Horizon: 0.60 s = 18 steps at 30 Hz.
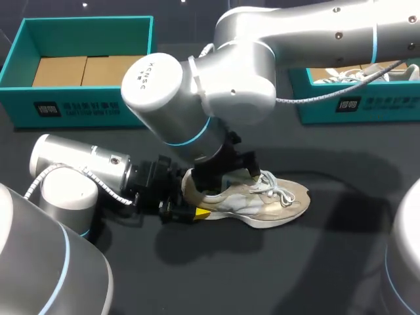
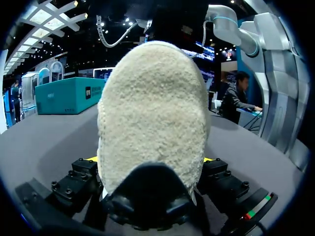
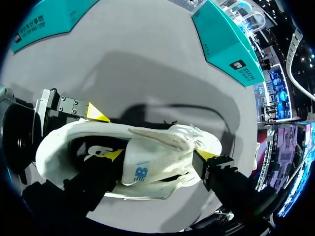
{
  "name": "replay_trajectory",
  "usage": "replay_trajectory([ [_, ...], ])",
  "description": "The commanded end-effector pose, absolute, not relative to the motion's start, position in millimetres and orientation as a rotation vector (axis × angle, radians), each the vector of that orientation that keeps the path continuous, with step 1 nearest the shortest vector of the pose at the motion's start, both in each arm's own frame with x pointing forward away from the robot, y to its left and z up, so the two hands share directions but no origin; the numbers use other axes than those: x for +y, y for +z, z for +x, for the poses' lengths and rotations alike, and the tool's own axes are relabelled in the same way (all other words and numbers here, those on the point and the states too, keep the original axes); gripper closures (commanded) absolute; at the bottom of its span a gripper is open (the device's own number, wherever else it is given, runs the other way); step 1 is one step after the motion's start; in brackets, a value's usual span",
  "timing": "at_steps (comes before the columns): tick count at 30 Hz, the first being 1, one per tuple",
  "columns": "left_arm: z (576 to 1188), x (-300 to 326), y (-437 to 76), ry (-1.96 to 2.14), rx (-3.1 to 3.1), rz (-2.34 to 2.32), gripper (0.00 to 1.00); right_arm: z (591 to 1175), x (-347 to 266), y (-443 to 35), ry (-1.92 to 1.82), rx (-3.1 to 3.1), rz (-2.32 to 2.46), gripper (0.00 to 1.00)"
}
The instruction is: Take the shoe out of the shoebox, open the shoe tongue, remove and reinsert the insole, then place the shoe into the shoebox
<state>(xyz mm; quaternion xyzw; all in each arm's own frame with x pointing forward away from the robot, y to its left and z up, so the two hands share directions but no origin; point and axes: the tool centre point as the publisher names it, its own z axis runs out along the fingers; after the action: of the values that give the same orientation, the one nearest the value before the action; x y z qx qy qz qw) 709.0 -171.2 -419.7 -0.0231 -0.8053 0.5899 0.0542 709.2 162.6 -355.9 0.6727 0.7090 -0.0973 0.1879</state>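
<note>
A beige and white sneaker lies on its sole on the dark table, toe pointing right. My left gripper comes in low from the left. In the left wrist view the fuzzy heel fills the gap, and both fingers press its sides. My right gripper hangs over the shoe's opening. In the right wrist view it stands open astride the white tongue, with one yellow tip inside the shoe and the other on the lace side. The insole shows inside the shoe.
A teal shoebox lined with cardboard stands at the back left. A second teal box at the back right holds another shoe. My right arm's big elbow hangs over the table's middle.
</note>
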Motion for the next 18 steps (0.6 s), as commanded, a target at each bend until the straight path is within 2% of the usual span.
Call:
replay_trajectory([
  [1,709,-170,-423,1.794,-2.446,-0.069,1.0,703,158,-349,-0.162,1.595,2.202,0.2],
  [6,709,-170,-423,1.794,-2.446,-0.069,1.0,702,150,-342,-0.166,1.569,2.213,0.32],
  [13,709,-170,-423,1.794,-2.446,-0.069,1.0,699,144,-337,-0.168,1.559,2.234,0.57],
  [15,709,-170,-423,1.794,-2.446,-0.069,1.0,699,145,-336,-0.178,1.572,2.244,0.68],
  [17,709,-170,-423,1.794,-2.446,-0.069,1.0,698,148,-336,-0.187,1.597,2.245,0.73],
  [18,709,-170,-423,1.794,-2.446,-0.069,1.0,698,150,-336,-0.2,1.611,2.245,0.82],
])
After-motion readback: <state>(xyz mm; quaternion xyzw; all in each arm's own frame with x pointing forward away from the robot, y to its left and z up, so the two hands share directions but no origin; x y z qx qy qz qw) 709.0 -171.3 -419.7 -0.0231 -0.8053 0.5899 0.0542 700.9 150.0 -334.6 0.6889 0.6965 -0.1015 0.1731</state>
